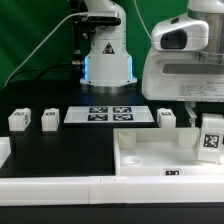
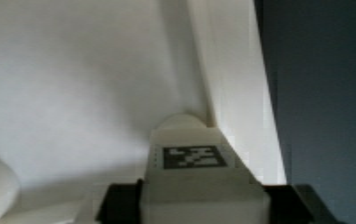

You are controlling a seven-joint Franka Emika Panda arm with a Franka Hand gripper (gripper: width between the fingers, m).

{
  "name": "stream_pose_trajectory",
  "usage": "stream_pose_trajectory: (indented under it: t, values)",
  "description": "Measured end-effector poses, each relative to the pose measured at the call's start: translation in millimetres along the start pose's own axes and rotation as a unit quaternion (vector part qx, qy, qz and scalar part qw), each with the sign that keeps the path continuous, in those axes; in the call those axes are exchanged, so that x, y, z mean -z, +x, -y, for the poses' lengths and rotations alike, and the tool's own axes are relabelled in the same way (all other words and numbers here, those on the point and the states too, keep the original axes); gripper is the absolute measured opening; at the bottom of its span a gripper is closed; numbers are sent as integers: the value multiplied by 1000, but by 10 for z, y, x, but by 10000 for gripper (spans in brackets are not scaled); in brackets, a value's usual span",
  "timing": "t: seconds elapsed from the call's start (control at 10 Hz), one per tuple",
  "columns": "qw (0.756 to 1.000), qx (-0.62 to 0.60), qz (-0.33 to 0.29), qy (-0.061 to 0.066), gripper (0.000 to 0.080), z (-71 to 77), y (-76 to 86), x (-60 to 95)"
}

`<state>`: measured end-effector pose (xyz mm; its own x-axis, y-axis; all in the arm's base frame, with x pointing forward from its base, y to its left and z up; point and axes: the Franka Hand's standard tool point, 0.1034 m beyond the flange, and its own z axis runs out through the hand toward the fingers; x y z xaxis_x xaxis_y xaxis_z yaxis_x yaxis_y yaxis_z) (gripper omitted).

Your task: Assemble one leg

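My gripper hangs at the exterior view's right, shut on a white leg with a black-and-white tag on its face. The leg is held over the right end of the large white tray-like part, near a corner. In the wrist view the held leg sits between my two dark fingers, its tag facing the camera, above the tray's white floor. Three more legs lie on the table: two at the left and one behind the tray.
The marker board lies flat in the middle of the black table, in front of the arm's base. A white strip runs along the front edge. The tray's raised rim borders dark table in the wrist view.
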<state>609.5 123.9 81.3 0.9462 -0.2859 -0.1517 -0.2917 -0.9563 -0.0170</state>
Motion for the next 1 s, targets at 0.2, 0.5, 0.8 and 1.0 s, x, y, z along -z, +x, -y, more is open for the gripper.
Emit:
stream_pose_trajectory:
  t: [0.2,0.5,0.8,1.0]
  values:
    - [991,-131,-1,16,299,9,14,-21]
    - [970,-242,5,22,298,28,6,-28]
    - [959,-283,8,23,296,44,-2,-30]
    - [962,-272,8,23,471,47,-4,-30]
